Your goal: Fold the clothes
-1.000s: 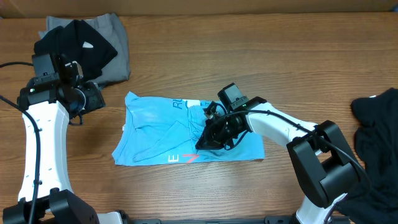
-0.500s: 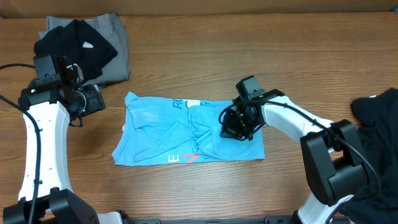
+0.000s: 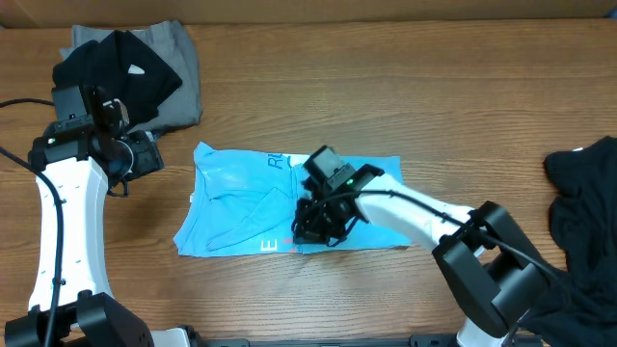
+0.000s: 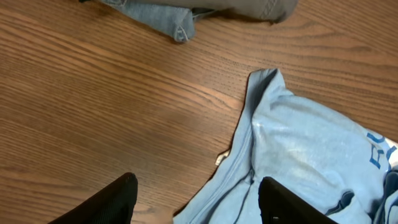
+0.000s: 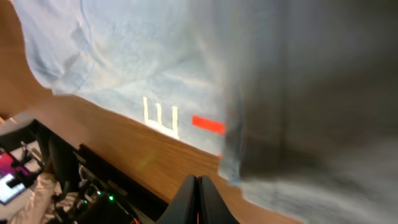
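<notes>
though closed, right gripper (image 3: 310, 227) over t-shirt (image 3: 231, 198)

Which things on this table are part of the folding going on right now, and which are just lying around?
In the job: light sky-blue T-shirt with white and coral lettering; right end effector, shut, over it.
Lying about: crumpled black garment atop a grey garment, far left; dark garment at the right edge; left end effector, open, empty.
</notes>
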You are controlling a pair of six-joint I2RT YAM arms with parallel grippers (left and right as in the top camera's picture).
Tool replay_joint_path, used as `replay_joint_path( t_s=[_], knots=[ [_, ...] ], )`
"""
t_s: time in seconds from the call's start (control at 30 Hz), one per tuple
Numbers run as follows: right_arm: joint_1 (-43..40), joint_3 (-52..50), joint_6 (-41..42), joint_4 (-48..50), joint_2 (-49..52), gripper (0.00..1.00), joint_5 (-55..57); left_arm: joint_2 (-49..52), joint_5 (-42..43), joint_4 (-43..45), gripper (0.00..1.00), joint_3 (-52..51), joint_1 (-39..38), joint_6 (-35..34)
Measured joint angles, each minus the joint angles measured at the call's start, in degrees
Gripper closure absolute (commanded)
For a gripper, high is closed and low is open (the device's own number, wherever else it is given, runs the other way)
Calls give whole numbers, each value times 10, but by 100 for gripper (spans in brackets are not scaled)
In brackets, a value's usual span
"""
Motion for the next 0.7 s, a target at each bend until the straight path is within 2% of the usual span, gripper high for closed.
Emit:
replay_joint_path(
  t_s=[0.2,0.3,0.4,0.53,0.7],
  knots=[
    [-78,22,-20,-18,-31,96,25,0,0,-9,28,-2,0,-5],
    [-107,29,-42,-14,-56,96,33,0,1,3,13,-22,0,-9],
    [-122,32,-68,-21,-67,94,33,0,8,50,5,-67,0,-12],
    [-142,32,-107,-42,-68,92,33,0,52,127,4,-134,0,15],
    [-165,32,-148,-72,-70,92,35,35,103,161,5,-169,0,54]
  ],
)
